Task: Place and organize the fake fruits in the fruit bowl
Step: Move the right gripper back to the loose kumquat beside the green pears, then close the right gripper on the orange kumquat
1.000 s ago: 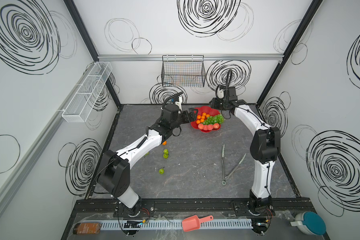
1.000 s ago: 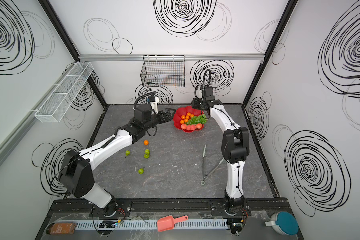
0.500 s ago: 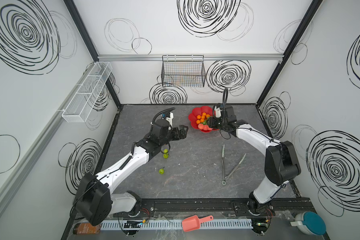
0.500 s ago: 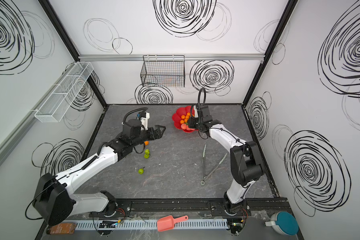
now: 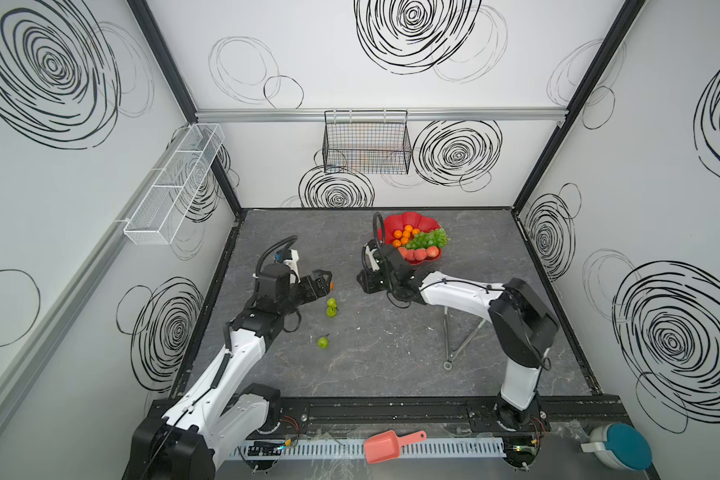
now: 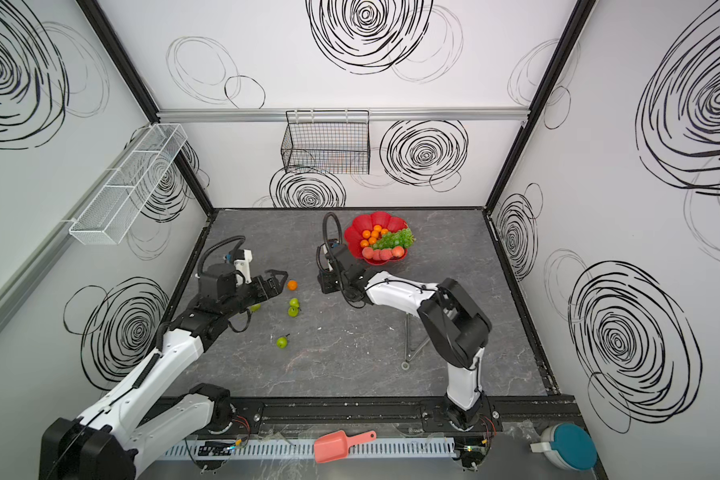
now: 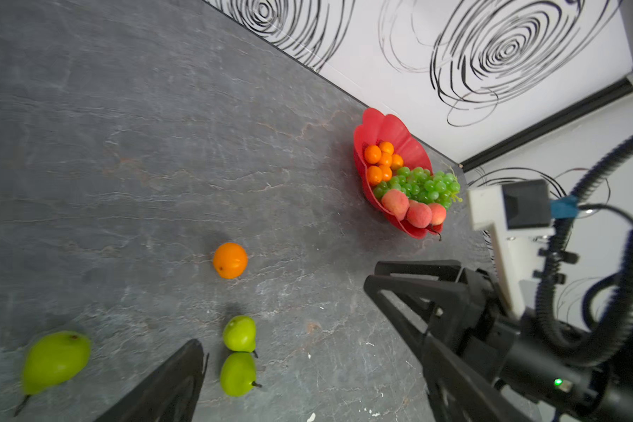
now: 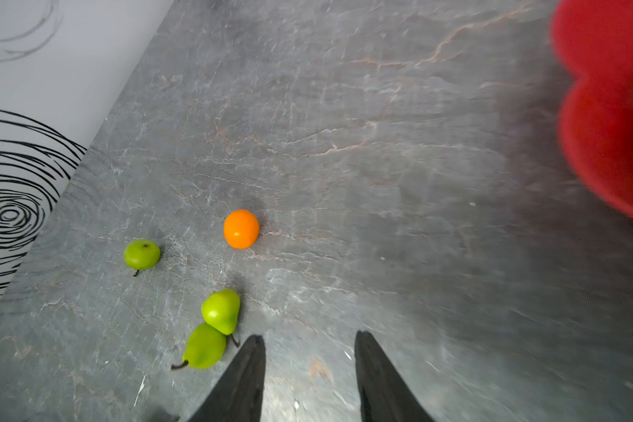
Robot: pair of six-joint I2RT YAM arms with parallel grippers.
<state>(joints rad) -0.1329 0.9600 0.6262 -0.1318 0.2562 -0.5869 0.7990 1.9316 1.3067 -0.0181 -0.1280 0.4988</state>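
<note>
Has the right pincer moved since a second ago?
Yes: in a top view the right pincer has left the right side of the fruit bowl and now sits front-left of it.

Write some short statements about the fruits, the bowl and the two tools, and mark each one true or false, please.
1. The grapes lie in the red bowl. True.
2. Every orange is in the bowl. False: one orange lies on the table.
3. One pear touches another pear on the table. True.
4. The right tool grips a pear. False: it is open and empty.
5. The left tool is open. True.
</note>
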